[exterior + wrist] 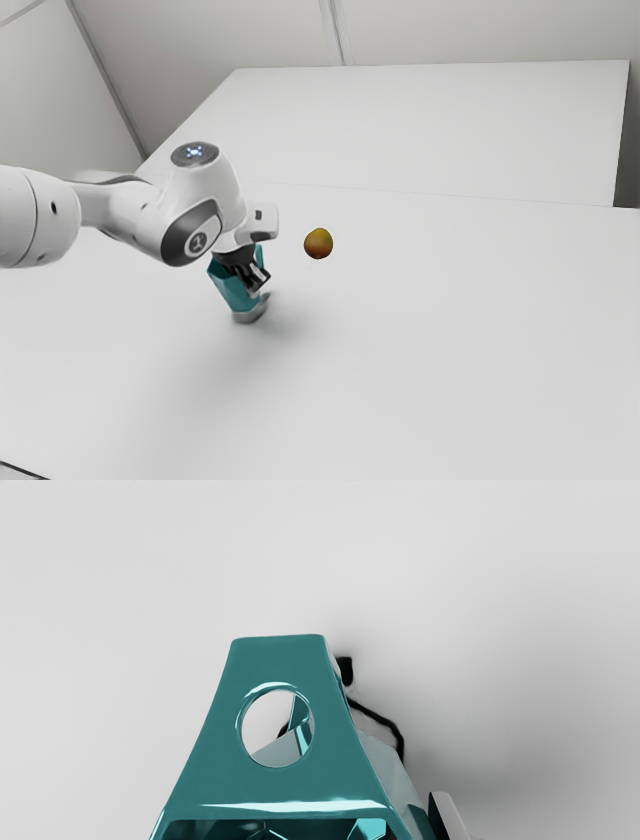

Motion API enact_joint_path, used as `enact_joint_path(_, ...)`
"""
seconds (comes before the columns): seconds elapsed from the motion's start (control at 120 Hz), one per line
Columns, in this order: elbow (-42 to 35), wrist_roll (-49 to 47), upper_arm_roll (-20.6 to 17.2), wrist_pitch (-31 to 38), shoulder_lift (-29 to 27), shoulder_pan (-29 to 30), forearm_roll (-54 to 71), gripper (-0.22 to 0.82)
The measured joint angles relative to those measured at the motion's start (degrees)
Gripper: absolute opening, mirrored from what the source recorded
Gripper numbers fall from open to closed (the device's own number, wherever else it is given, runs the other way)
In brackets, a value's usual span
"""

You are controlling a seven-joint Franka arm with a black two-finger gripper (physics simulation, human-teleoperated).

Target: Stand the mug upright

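Note:
The black gripper [256, 275] is at the teal mug [235, 288] in the exterior view, overlapping its upper part. The mug leans, its mouth end toward the exterior view's upper left and its grey base lower down; whether the base touches the table I cannot tell. In the wrist view the mug's teal handle [280, 790], with a round hole, rises in front of the body, and part of the rim shows below it. My gripper [320, 830] is at the mug's rim there. The mug hides much of the gripper, so its grip cannot be made out.
A brownish-orange round fruit [318, 243] sits on the white table [450, 330], toward the exterior view's right from the gripper. Another white surface [430, 120] lies farther back, before pale walls. A soft shadow spreads beside the mug.

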Motion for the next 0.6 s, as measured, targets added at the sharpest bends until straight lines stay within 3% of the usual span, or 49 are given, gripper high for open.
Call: enact_joint_path(0.6,-2.09,-2.26,0.20,8.71,2.43,0.07,-0.15,-0.17)
